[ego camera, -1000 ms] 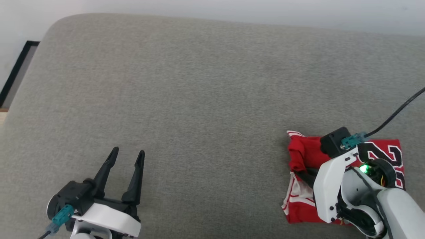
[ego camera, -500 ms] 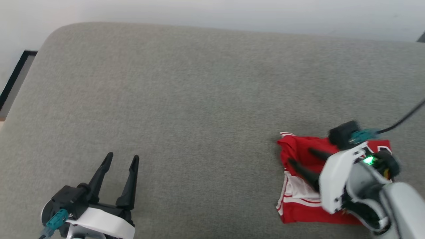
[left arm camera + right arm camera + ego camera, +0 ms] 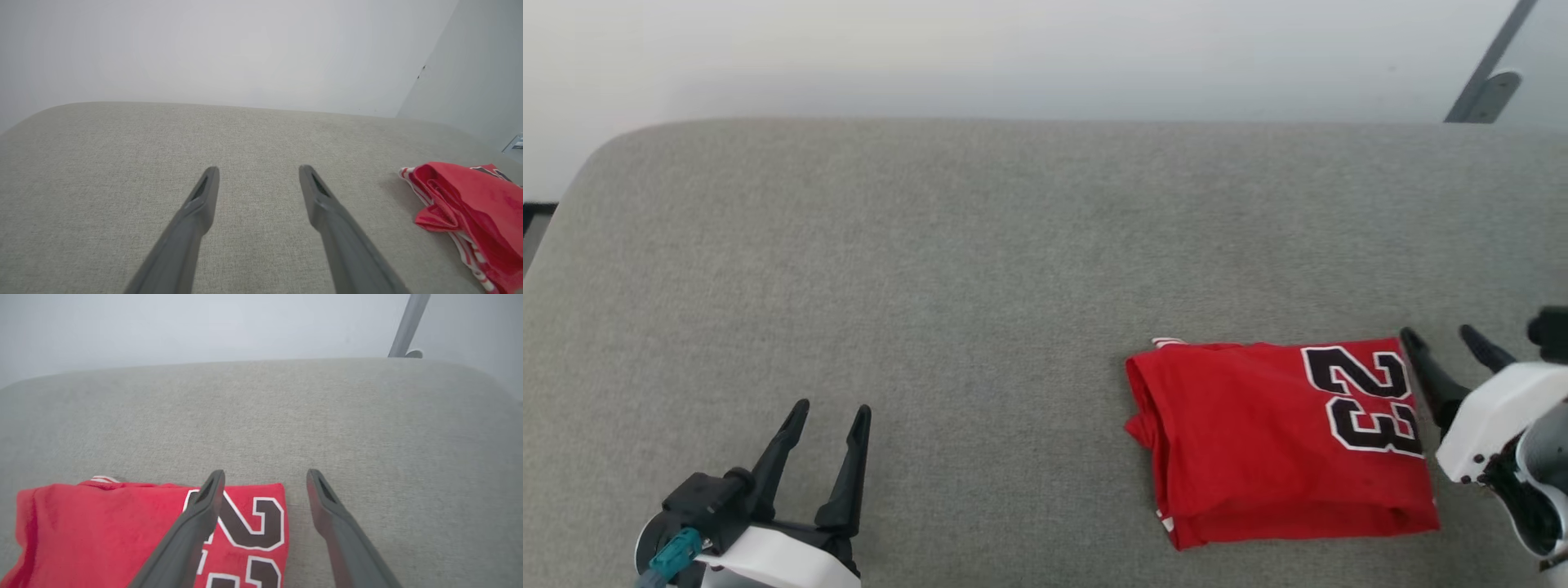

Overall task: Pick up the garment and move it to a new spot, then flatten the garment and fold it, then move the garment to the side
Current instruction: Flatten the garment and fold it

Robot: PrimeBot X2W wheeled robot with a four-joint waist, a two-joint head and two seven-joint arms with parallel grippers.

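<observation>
Head view: folded red shirt point(image 3: 1282, 445) flat on grey cushion point(image 3: 980, 261), front right; right gripper point(image 3: 1439, 333) spread, holding nothing, at cushion's far right; left gripper point(image 3: 832, 407) likewise, front left; left wrist view: jaws parted above cushion; right wrist view: same.

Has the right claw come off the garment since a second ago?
Yes. The right claw has pulled back rightward: it lay over the garment, and now stands open past its right edge, beside the numerals. The view shifted too.

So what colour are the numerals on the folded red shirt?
The numerals are black, white-outlined; head view best.
</observation>
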